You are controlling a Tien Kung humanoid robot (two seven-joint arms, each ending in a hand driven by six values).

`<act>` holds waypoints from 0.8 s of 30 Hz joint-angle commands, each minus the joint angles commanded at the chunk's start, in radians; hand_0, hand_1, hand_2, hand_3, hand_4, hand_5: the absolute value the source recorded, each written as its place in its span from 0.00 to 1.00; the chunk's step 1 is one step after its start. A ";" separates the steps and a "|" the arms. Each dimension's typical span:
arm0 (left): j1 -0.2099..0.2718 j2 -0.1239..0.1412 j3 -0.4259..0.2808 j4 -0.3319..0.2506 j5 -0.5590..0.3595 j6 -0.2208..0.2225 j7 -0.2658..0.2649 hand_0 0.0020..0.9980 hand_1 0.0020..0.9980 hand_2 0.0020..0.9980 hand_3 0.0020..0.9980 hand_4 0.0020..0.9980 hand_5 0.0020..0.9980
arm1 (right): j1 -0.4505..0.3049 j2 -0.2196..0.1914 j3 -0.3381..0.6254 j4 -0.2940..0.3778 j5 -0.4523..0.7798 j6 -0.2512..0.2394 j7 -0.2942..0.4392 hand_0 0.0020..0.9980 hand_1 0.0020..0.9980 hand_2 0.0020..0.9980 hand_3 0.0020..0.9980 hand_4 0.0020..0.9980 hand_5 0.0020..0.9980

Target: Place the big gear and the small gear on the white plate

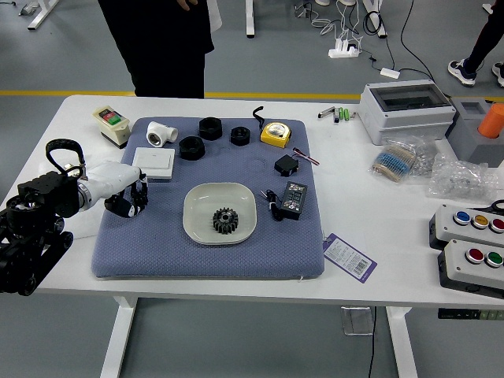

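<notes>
In the head view, a black gear [225,220] is carried on the white plate [219,195]; whether it is the big or small one cannot be told. To the left of the plate, the left hand [132,200] is held low over the mat [197,264]; whether it is clenched, released or grasping something cannot be told. Beyond the plate, a person [161,59] is seen past the counter [358,165], one hand [187,4] cut off by the top edge.
</notes>
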 joint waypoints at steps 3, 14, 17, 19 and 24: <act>0.002 0.003 -0.005 -0.016 0.000 -0.005 0.002 0.27 0.30 0.38 0.46 0.47 0.00 | -0.002 0.000 -0.001 0.000 0.000 0.000 0.000 0.72 0.72 0.75 0.60 0.87 0.73; 0.009 0.011 -0.006 -0.159 -0.021 -0.009 0.015 0.26 0.27 0.34 0.43 0.33 0.00 | -0.007 0.001 -0.004 0.000 0.001 -0.001 0.001 0.72 0.73 0.75 0.60 0.87 0.73; 0.009 0.006 0.008 -0.198 -0.037 -0.006 0.016 0.26 0.27 0.34 0.43 0.33 0.00 | -0.007 0.000 -0.004 0.000 0.001 -0.001 0.001 0.72 0.73 0.75 0.60 0.87 0.73; 0.005 -0.003 0.024 -0.227 -0.053 -0.002 0.017 0.26 0.27 0.34 0.43 0.33 0.00 | -0.007 0.000 -0.003 0.000 0.001 -0.001 0.000 0.72 0.73 0.75 0.60 0.87 0.73; -0.009 -0.029 0.064 -0.256 -0.078 0.011 0.009 0.26 0.28 0.35 0.44 0.37 0.00 | -0.005 0.000 -0.002 0.001 0.002 -0.002 0.000 0.72 0.73 0.75 0.60 0.87 0.73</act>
